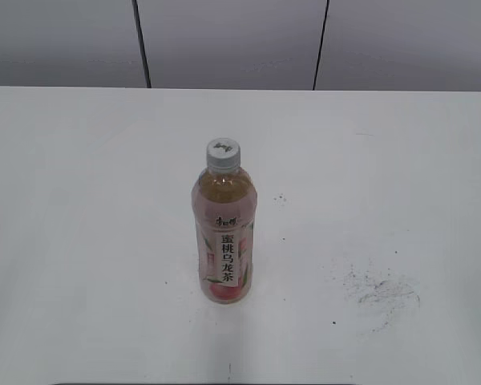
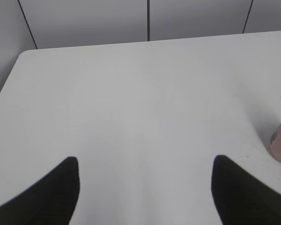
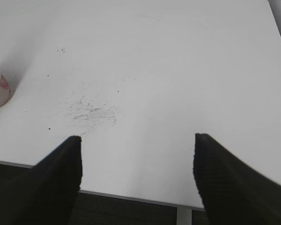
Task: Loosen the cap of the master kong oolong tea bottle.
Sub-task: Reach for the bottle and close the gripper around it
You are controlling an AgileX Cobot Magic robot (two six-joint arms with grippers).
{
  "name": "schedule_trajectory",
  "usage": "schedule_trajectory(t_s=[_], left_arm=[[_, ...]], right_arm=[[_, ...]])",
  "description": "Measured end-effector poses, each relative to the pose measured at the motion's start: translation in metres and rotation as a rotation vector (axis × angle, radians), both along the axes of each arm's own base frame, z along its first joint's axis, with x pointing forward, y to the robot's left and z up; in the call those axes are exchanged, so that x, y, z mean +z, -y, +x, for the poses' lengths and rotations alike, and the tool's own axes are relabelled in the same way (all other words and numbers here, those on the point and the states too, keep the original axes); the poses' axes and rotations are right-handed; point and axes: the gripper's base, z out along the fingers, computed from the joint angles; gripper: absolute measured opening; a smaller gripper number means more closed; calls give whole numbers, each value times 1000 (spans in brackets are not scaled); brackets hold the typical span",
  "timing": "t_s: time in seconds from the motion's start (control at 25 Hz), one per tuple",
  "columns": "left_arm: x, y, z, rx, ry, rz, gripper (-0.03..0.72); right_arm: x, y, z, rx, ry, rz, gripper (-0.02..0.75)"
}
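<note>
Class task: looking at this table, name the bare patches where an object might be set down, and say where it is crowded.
Only the master kong oolong tea bottle stands on the table, upright at its middle. Bare patches: all of the left side, the strip behind the bottle up to the wall, and the right side, which carries only the scuff marks. Nowhere is crowded.

Black, seemingly ribbed claw fingers (image 3: 225,183)

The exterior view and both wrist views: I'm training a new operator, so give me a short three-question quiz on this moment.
1. True or false: the small round white-grey plastic cap sits on the clear plastic tea bottle with pink label.
2. Which hand touches the bottle: A left hand, B right hand, C neither?
3. Fill in: the bottle stands ____ on the white table.

Key: 1 true; 2 C; 3 upright.
</note>
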Motion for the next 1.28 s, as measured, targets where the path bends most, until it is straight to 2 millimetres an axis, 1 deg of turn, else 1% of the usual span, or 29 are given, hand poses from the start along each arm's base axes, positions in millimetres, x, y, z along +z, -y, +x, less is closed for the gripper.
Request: schedule_trajectory(t_s=[1.28], left_arm=[[1, 0, 0, 0, 5, 0, 519]], right_arm=[[0, 0, 0, 0, 0, 0, 556]])
